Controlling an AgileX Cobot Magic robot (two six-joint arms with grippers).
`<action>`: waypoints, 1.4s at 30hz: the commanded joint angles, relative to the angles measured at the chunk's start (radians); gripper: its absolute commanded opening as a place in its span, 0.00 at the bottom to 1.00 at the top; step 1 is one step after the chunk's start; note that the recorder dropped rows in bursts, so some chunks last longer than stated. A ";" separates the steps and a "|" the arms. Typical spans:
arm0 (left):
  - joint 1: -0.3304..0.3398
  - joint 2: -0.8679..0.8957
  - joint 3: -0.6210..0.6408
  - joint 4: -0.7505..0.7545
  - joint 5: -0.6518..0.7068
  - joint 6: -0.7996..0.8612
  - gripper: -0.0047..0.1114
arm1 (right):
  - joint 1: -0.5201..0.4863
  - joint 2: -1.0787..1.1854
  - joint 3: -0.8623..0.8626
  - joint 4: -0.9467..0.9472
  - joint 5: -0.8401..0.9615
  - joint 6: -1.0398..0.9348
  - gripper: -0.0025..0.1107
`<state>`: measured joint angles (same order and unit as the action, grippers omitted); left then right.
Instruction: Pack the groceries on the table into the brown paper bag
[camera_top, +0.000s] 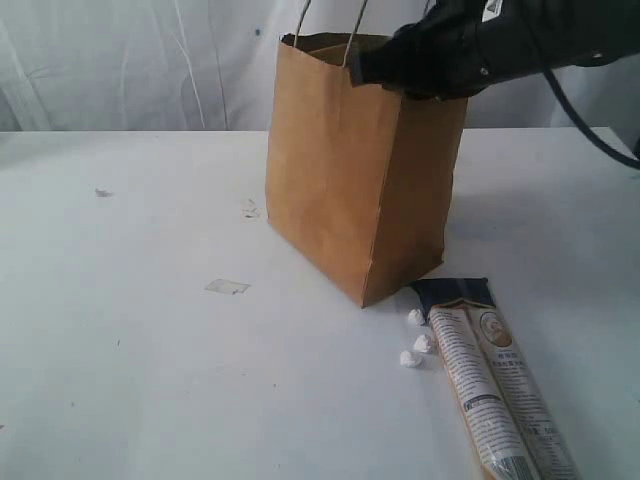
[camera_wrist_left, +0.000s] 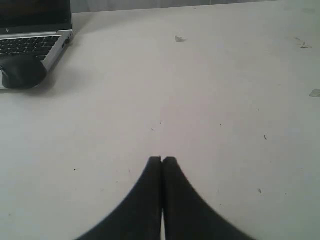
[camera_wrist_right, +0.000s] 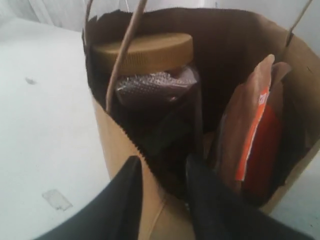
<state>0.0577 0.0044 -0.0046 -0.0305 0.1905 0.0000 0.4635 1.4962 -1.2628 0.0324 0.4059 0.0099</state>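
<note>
The brown paper bag (camera_top: 350, 170) stands upright on the white table (camera_top: 130, 330). My right gripper (camera_top: 365, 68) is at its top rim. In the right wrist view my right gripper (camera_wrist_right: 162, 167) is open and straddles the bag's wall (camera_wrist_right: 120, 145), one finger outside and one inside. Inside the bag stand a gold-lidded jar (camera_wrist_right: 145, 52) and a brown pouch with an orange strip (camera_wrist_right: 250, 130). A long beige printed packet (camera_top: 495, 395) lies on the table in front of the bag, to its right. My left gripper (camera_wrist_left: 162, 160) is shut and empty over bare table.
Three small white crumpled bits (camera_top: 415, 340) lie beside the packet. A pale flat scrap (camera_top: 227, 287) lies left of the bag. A laptop (camera_wrist_left: 35, 30) and a dark mouse (camera_wrist_left: 22, 70) sit at one table edge in the left wrist view.
</note>
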 joint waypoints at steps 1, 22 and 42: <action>0.000 -0.004 0.005 -0.006 -0.004 0.000 0.04 | -0.006 -0.057 -0.008 -0.060 0.122 -0.010 0.26; 0.000 -0.004 0.005 -0.006 -0.004 0.000 0.04 | -0.006 -0.247 0.273 -0.123 0.257 -0.010 0.02; 0.000 -0.004 0.005 -0.006 -0.004 0.000 0.04 | -0.006 0.074 0.554 0.289 -0.112 -0.347 0.03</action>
<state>0.0577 0.0044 -0.0046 -0.0305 0.1905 0.0000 0.4612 1.5299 -0.7142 0.3140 0.3303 -0.3245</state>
